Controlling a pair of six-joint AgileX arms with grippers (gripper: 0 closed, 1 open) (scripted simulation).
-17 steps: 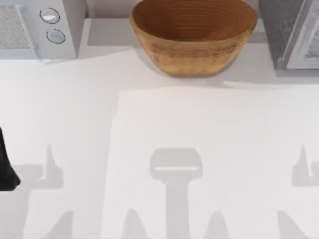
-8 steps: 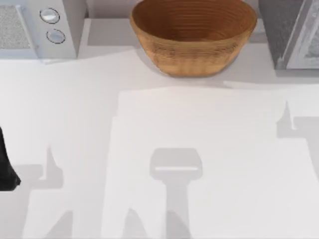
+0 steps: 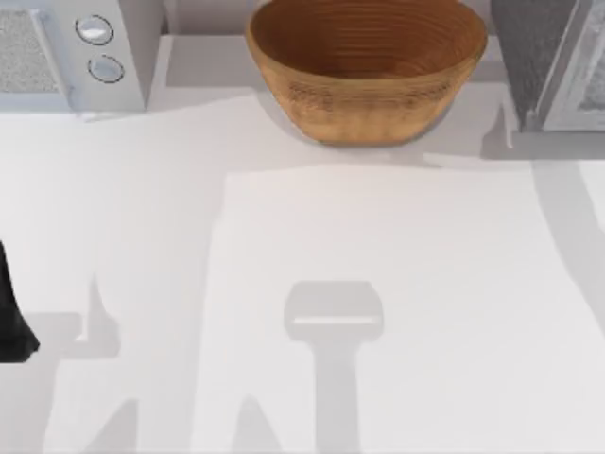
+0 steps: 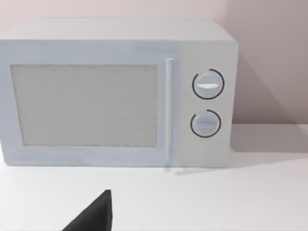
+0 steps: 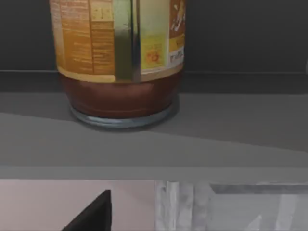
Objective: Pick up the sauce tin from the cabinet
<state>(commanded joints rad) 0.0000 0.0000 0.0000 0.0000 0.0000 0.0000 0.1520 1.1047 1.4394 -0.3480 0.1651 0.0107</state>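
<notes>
The sauce tin (image 5: 118,62) stands upright on a grey shelf (image 5: 216,130) inside the cabinet (image 3: 529,57), with a tan-orange label, a maroon lower band and a metal rim. My right gripper (image 5: 144,225) is just in front of the shelf edge and slightly below the tin. It is open, one dark fingertip (image 5: 98,214) shows off to one side, and nothing is held. The cabinet's pale door panel (image 3: 581,80) sits at the table's back right. My left arm (image 3: 11,317) is parked at the left edge, and its gripper (image 4: 144,225) is open and faces the microwave.
A big woven brown basket (image 3: 367,66) stands at the back middle, just left of the cabinet. A white microwave (image 3: 71,52) with two round knobs is at the back left. The arms cast shadows on the white table (image 3: 378,246).
The right arm's shadow has slid from the table's right side up to the cabinet at the back right. The left arm has not moved.
</notes>
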